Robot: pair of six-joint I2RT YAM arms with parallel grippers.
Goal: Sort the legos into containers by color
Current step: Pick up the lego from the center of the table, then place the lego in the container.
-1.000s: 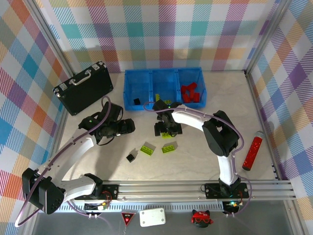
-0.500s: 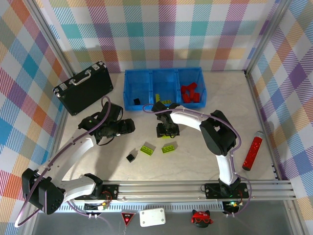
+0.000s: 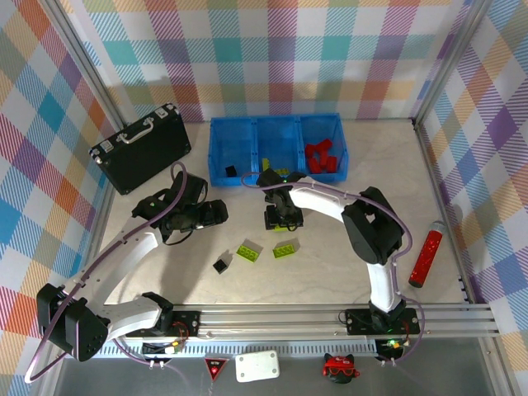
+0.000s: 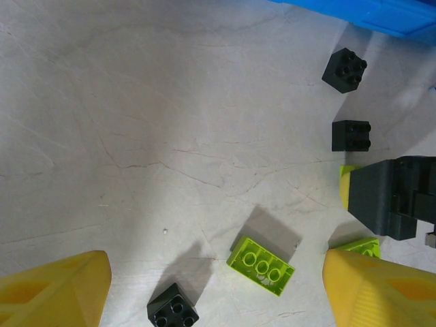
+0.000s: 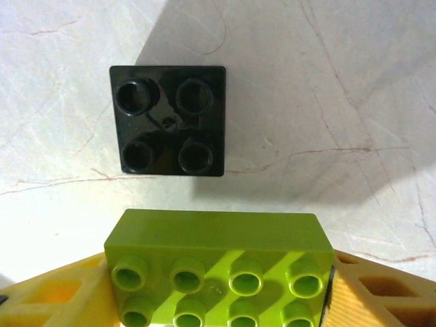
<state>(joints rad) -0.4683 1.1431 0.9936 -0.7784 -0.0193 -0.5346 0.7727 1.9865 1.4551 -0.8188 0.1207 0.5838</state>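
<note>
My right gripper (image 3: 280, 219) is shut on a lime-green lego (image 5: 218, 272); its yellow fingers (image 5: 54, 300) press both ends. Just beyond it a black lego (image 5: 169, 120) lies on the table. My left gripper (image 3: 210, 214) hovers open to the left, its fingers (image 4: 381, 293) wide apart, holding nothing. Below it lie an upturned lime lego (image 4: 262, 266) and a black lego (image 4: 172, 312). Two more black legos (image 4: 344, 69) (image 4: 351, 135) sit nearer the containers. The containers, one blue tray (image 3: 276, 121), hold a black lego (image 3: 229, 171) on the left, lime legos (image 3: 268, 163) in the middle and red legos (image 3: 320, 157) on the right.
A black hard case (image 3: 142, 147) lies at the back left. A red cylinder (image 3: 426, 252) rests by the right wall. Another lime lego (image 3: 286, 247) lies loose in front of my right gripper. Checked walls and metal rails enclose the table.
My right gripper has shut on the lime-green lego it was standing over. The left arm has not moved.
</note>
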